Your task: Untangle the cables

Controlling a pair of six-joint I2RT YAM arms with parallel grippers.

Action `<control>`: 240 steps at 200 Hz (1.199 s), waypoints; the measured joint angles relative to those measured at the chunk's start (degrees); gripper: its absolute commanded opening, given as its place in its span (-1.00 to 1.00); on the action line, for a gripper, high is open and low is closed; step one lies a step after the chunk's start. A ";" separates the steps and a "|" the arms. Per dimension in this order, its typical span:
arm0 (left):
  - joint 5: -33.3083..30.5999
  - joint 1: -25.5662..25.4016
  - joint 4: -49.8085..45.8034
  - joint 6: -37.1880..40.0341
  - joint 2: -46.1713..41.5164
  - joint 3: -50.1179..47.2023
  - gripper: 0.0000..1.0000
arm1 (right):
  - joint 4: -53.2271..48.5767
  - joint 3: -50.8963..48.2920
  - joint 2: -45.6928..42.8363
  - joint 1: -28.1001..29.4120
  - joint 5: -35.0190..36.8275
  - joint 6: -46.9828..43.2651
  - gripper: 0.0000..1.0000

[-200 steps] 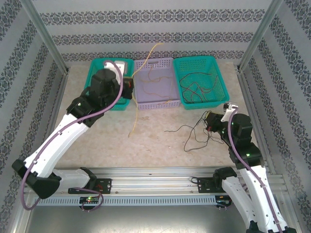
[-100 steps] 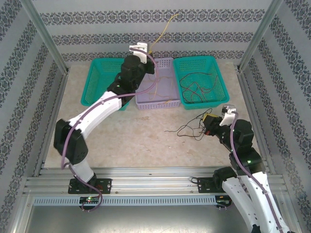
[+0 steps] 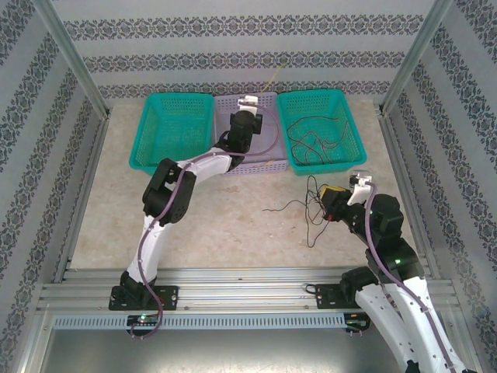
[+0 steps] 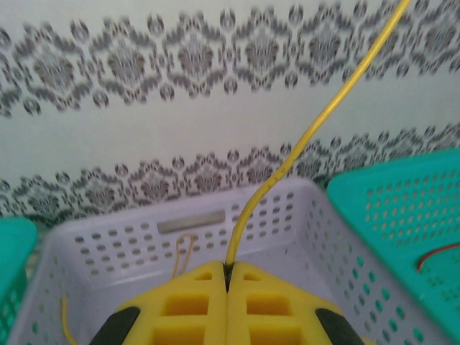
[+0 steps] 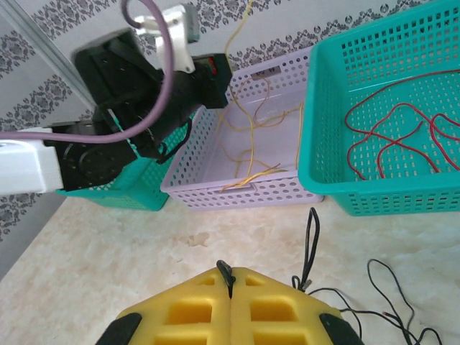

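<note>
the left arm (image 3: 203,162) has swung across, stretched over the lilac basket (image 4: 122,244); the left gripper (image 4: 228,269) pinches a yellow cable (image 4: 315,122) rising toward the wall. the right gripper (image 5: 228,277) clamps a black cable (image 5: 310,244).

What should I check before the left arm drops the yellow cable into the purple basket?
1. The left gripper is shut on the yellow cable: ok.
2. It hangs above the purple basket: ok.
3. The yellow cable's far end is free: cannot tell, it leaves the picture.
4. The right gripper is shut on a black cable: ok.
5. The black cables on the table are untangled: not ok, they cross.
</note>
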 measured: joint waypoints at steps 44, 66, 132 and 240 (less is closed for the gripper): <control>1.09 1.11 -0.26 -4.44 1.40 -1.05 -0.79 | 0.00 -0.28 0.98 0.76 0.02 -0.81 -1.00; 3.06 2.45 -0.50 -7.54 1.38 -2.01 -0.68 | 0.00 -0.28 1.01 0.76 0.02 -0.85 -1.00; 9.70 4.11 -3.74 -13.29 1.38 -3.91 0.08 | -0.04 -0.28 0.24 1.14 0.04 -0.87 -1.00; 12.92 4.87 -4.28 -16.81 -16.76 -12.61 1.00 | -0.46 -0.24 3.98 1.14 0.31 -0.76 -1.00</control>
